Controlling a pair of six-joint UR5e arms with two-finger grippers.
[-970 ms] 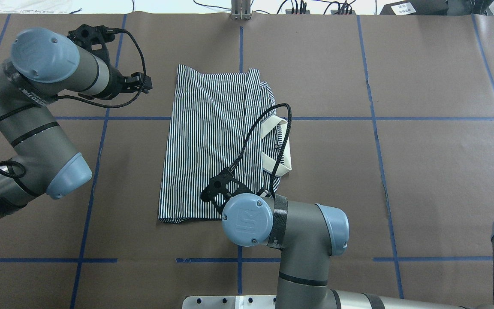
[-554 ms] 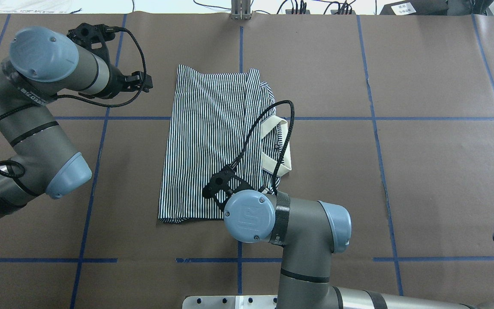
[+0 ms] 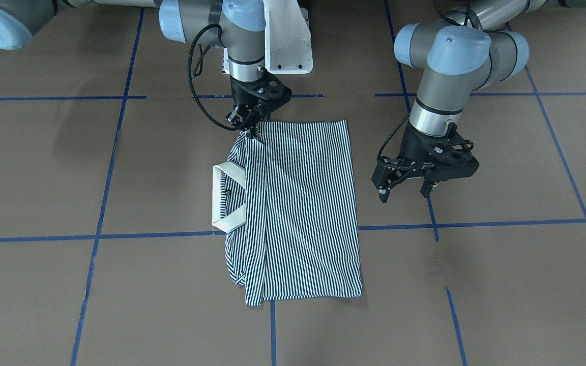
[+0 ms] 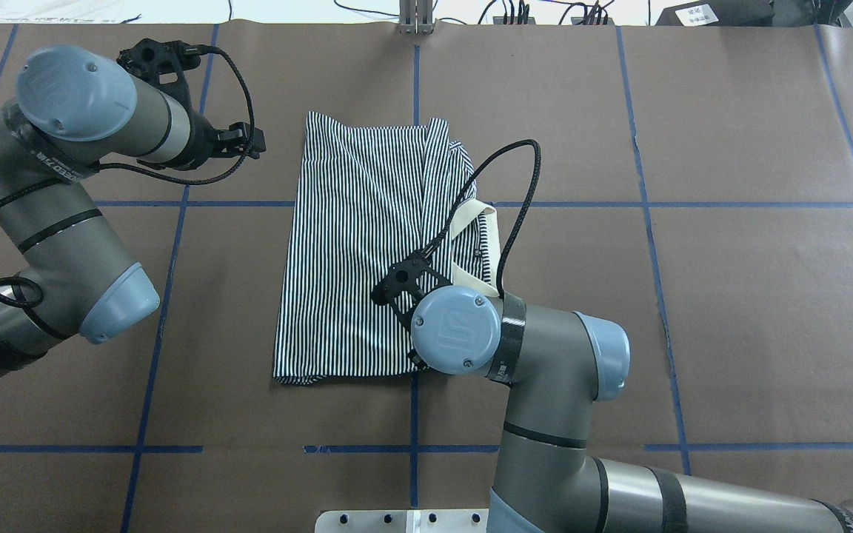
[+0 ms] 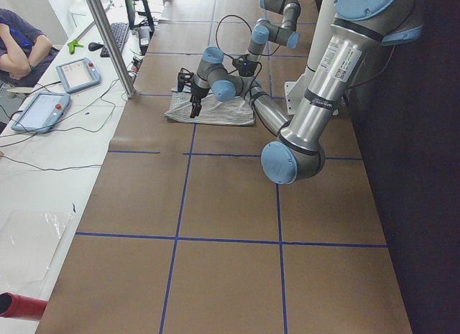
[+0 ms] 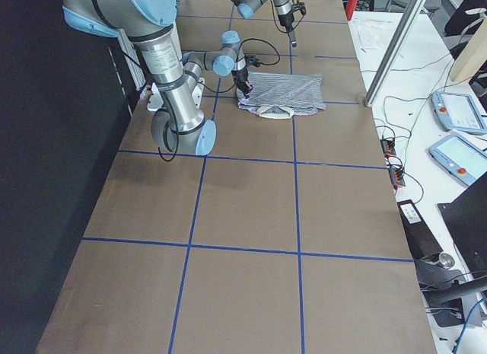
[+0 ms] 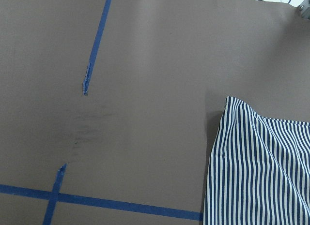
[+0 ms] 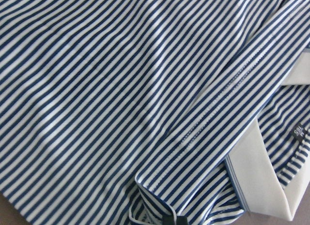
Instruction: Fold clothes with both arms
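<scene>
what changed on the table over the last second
The right arm slid away from the robot's base, farther over the polo shirt toward its collar, and its cable loop swung outward. In the front view the right gripper looks shut on the shirt's corner; that grip is new. The left gripper stayed open beside the shirt, and the shirt itself did not visibly shift.

Shows the right arm (image 4: 456,340) carried farther from the tabletop's near edge and a little toward its right edge, deeper over the polo shirt (image 4: 352,244). Shows its black cable (image 4: 521,209) swung wider toward that right edge, past the collar (image 4: 492,244). Uncovers more of the shirt's near hem.
</scene>
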